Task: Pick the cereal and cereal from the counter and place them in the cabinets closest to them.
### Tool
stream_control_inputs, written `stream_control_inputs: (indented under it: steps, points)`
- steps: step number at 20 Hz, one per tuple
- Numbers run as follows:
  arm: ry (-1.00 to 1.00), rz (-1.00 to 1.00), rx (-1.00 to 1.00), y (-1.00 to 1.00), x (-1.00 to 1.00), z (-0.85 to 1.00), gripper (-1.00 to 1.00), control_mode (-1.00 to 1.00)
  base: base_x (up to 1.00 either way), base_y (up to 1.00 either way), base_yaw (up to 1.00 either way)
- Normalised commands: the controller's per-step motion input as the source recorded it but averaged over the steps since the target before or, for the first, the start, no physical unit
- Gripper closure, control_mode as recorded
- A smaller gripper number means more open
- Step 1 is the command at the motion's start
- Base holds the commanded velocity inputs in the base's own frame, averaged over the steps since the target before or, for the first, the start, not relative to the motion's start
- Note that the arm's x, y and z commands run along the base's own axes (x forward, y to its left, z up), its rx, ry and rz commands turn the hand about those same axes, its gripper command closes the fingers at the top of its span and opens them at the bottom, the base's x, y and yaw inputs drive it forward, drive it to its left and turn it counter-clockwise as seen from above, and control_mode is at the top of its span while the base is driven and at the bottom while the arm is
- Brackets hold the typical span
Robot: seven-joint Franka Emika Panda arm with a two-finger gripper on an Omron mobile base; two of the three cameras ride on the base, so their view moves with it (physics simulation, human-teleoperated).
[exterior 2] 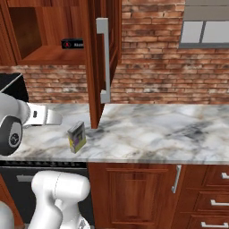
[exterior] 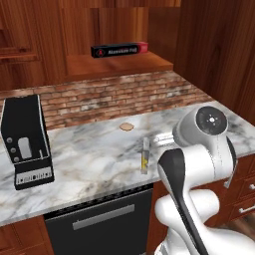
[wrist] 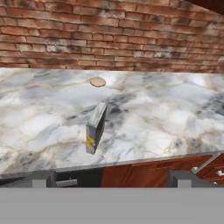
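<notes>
A pale grey cereal (wrist: 96, 127) box with a yellow picture stands upright near the front edge of the marble counter (wrist: 43, 109). It also shows as the cereal (exterior: 145, 155) edge-on and the cereal (exterior 2: 77, 136) from the other side. My gripper (wrist: 112, 179) is open, and its fingertips (wrist: 43, 178) sit wide apart, back from the box with nothing between them. The wall cabinets (exterior: 119, 67) hang above the brick wall. The nearest of the cabinets (exterior 2: 40, 49) is open, its door (exterior 2: 105, 58) swung out above the box.
A long black-and-red box (exterior: 119, 50) lies on the cabinet shelf. A black appliance (exterior: 27, 142) stands at the counter's left. A small tan disc (exterior: 127, 127) lies behind the cereal. Below are a dishwasher (exterior: 99, 221) and drawers (exterior 2: 210, 203) with silver handles.
</notes>
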Motion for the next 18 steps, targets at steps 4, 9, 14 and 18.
stream_control_inputs:
  steps: [4, 9, 14, 18]
  points:
    - [0.05, 0.00, 0.00, 0.00, 0.19, -0.27, -1.00, -1.00, 0.00, 0.00, 0.00]
    - [0.04, 0.00, 0.00, 0.00, 0.18, -0.32, -1.00, -1.00, 0.00, 0.00, 0.00]
    - [0.01, 0.00, 0.00, 0.00, 0.20, -0.29, -1.00, -1.00, 0.00, 0.00, 0.00]
    - [-0.02, -0.01, 0.00, 0.00, 0.33, -0.27, -1.00, -1.00, 0.00, 0.00, 0.00]
